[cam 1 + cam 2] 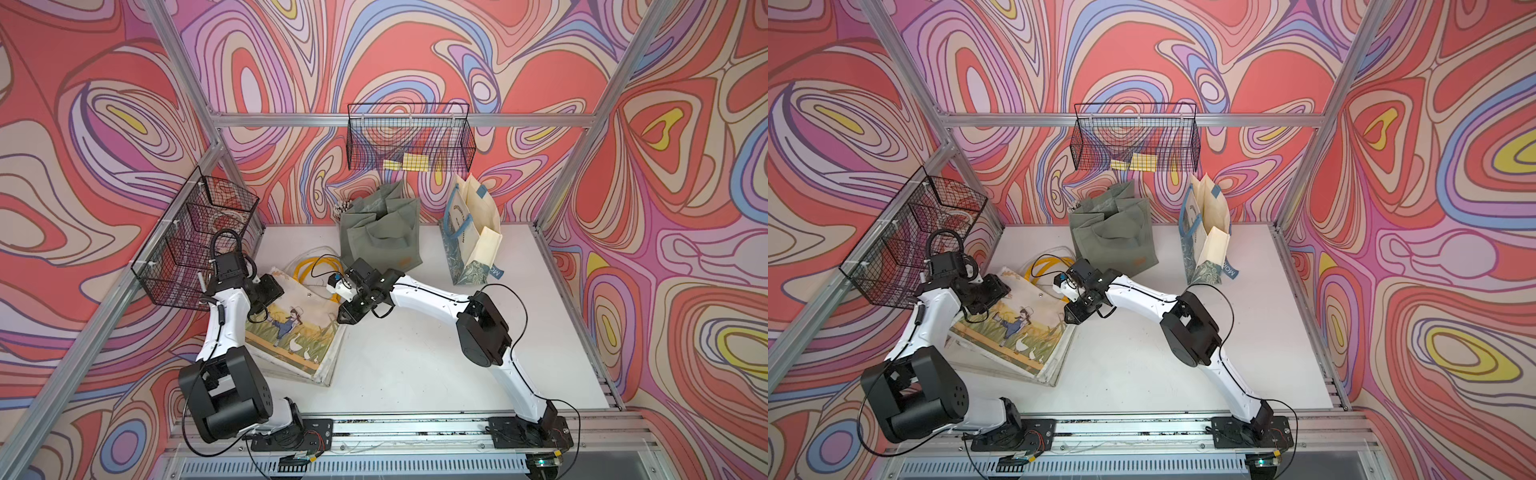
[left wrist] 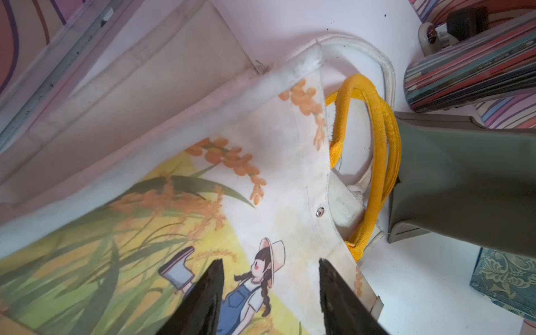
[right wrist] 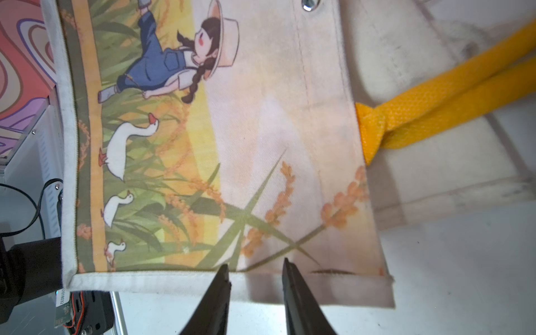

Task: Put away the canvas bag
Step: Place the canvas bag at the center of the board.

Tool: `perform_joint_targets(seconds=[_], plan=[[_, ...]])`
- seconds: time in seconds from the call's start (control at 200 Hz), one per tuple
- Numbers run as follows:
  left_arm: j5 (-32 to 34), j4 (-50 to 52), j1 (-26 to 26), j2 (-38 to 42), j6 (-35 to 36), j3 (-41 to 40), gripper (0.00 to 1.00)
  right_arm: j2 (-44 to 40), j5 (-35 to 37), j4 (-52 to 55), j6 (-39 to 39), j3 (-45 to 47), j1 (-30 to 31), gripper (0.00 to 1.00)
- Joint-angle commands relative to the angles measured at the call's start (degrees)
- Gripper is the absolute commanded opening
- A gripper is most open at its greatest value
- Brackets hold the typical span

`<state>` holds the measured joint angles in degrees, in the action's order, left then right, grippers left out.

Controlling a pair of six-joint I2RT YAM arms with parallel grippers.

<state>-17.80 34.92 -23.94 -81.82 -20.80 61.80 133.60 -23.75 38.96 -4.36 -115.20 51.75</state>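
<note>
Right pincer [image 3: 255,264]: jaws parted with a narrow gap. Both tips sit over the white hem on the side edge of the canvas bag [image 3: 261,145]. No cloth is seen pinched between them. Contact with the hem cannot be confirmed.

Left pincer [image 2: 269,261]: jaws wide apart, nothing held. It is poised over the printed face of the same bag, with the fingers [image 2: 208,290] framing the figure of the girl in a hat. Whether they touch the cloth cannot be told.

Canvas bag: in a top view it lies flat on the left part of the desk [image 1: 415,365], printed side up, between the two arms. The right pincer is at its right edge. Its yellow handles [image 1: 316,266] lie on the desk and point toward the back wall. A metal snap stud [image 2: 320,212] sits by the mouth.

Beneath it: a plain cream bag [image 2: 145,72] shows past the edges, with a white rope handle [image 2: 388,66].

Surroundings, in a top view: a green bag [image 1: 380,232] stands just beyond the yellow handles. A paper bag [image 1: 469,232] stands to its right, apart from it. One wire basket [image 1: 411,137] hangs on the back wall above them and holds yellow cards [image 1: 413,162]. A second wire basket [image 1: 191,241] is fixed to the left frame, beside the left arm.
</note>
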Motion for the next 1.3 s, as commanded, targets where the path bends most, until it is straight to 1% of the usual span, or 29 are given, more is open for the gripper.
perform_joint_targets(seconds=[0.0,0.115,0.205,0.28,0.376,0.426,0.496,0.566,0.676,0.796,0.886,0.997,1.197,1.292], plan=[[1.3,-2.39,-8.43,-3.08,-0.47,-5.11,0.55,-3.59,2.11,-2.36,-1.34,3.19,-0.03,0.39],[1.78,-4.15,-7.92,2.2,0.41,-6.25,0.55,-8.73,-0.11,-10.86,-3.81,9.42,-0.32,0.44],[4.43,-3.52,-6.46,4.75,2.12,-5.31,0.55,-10.09,-3.0,-13.09,-7.17,10.3,-1.25,0.5],[6.98,-2.53,-5.41,6.13,3.42,-4.13,0.56,-10.2,-5.82,-14.53,-12.64,10.94,-2.6,0.55],[9.14,-1.62,-4.53,7.17,4.98,-2.77,0.56,-10.14,-10.53,-18.58,-22.85,13.72,-4.83,0.56],[10.11,-1.44,-3.99,7.75,5.81,-2.37,0.56,-10.37,-11.12,-19.53,-25.32,14.78,-5.16,0.57],[11.74,-1.26,-3.19,8.62,6.9,-1.7,0.56,-10.31,-11.13,-18.85,-26.39,14.71,-5.16,0.59],[13.47,-1.17,-2.39,9.71,8.03,-0.96,0.56,-8.56,-11.68,-15.82,-27.18,12.92,-5.21,0.6],[14.02,-0.85,-1.68,11.09,8.96,0.23,0.56,-5.11,-12.42,-11.14,-28.23,9.8,-5.16,0.6],[15.06,0.05,-1.07,12.35,9.89,1.59,0.56,-2.65,-12.21,-4.69,-26.83,6.18,-5.17,0.6],[15.04,0.93,-0.45,13.27,10.24,2.87,0.56,-2.12,-9.92,-0.44,-25.01,5.11,-5.14,0.6],[15.02,1.72,-0.06,14.55,10.64,4.23,0.56,-3.43,-7.79,-0.72,-24.47,6.76,-5.16,0.61],[15.5,4.18,0.8,15.11,11.69,7.23,0.56,-3.86,-7.8,1.18,-23.15,6.52,-4.66,0.63],[15.18,5.49,1.49,15.13,12.16,8.95,0.56,-2.57,-8.24,1.48,-22.72,5.69,-4.27,0.64]])
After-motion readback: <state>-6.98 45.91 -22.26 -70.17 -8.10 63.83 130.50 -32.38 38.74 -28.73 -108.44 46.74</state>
